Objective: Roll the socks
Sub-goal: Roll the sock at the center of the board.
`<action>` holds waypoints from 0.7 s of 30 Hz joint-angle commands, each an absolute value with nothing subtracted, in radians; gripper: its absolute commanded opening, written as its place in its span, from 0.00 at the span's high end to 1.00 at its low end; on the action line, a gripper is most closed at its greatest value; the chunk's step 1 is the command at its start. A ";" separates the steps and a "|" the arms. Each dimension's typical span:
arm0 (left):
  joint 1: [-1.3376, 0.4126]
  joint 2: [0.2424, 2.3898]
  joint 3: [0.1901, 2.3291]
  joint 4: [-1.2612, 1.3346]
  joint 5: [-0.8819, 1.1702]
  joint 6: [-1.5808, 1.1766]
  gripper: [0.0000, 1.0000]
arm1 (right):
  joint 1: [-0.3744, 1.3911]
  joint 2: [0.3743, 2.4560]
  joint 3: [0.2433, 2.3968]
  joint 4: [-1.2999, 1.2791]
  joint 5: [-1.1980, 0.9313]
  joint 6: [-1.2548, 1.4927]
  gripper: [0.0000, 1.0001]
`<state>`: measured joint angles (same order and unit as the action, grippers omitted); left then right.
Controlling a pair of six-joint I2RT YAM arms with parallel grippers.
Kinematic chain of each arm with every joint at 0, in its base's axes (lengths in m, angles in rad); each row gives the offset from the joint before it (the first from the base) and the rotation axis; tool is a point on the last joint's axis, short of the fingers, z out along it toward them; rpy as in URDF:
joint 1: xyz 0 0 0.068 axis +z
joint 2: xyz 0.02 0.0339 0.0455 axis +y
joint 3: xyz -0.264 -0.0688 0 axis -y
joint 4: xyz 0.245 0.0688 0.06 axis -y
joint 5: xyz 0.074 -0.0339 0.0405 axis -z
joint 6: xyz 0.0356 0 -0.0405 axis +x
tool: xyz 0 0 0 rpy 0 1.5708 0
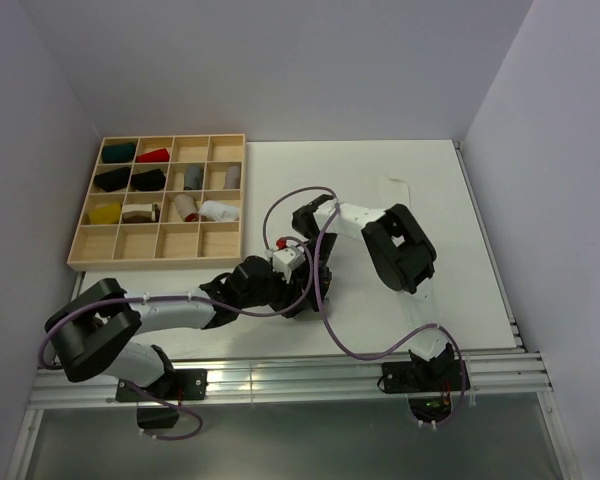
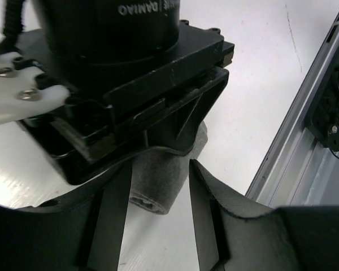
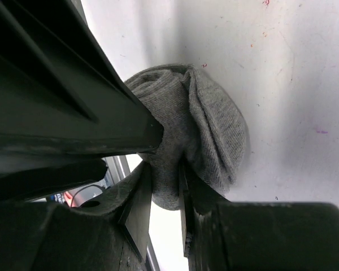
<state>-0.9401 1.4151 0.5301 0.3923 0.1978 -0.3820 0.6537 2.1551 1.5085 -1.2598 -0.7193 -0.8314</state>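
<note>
Mid-grey knitted fabric sock (image 3: 214,130) is seen bunched into a thick, loose roll on the white table (image 1: 460,250), near the middle of its front edge, where both arms meet. The roll is judged mostly formed: folded layers are visible in the right wrist view, but the outer flap is not tucked and the dark stripes are not made out.

Right gripper (image 3: 165,192) is clamped on a fold at the roll's edge, with fabric pinched between its two fingers. Left gripper (image 2: 158,183) is seen with jaws parted on either side of the roll's end. No squeeze is visible, so it is read as not holding.

A faint pale flat shape far out on the table is taken as the short plain white sock (image 1: 394,186), right beside the right arm's elbow and apparently unrolled, though it is too faint to be sure.

Light wooden compartment tray (image 1: 80,255) at the far left is noted, with small coloured cloth bundles (image 1: 152,156) in several cells.

Left to do, as judged: the grey roll is to be finished and secured, then the white sock handled.
</note>
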 commanded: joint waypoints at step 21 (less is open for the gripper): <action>-0.950 1.585 0.538 0.494 0.232 -0.413 0.94 | 0.638 2.207 1.505 -1.132 -0.587 -0.784 0.63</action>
<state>-0.9443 1.5509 0.5373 0.4908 0.2295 -0.4152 0.6373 2.1780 1.5249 -1.2720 -0.7174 -0.7700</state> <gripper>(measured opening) 0.156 0.360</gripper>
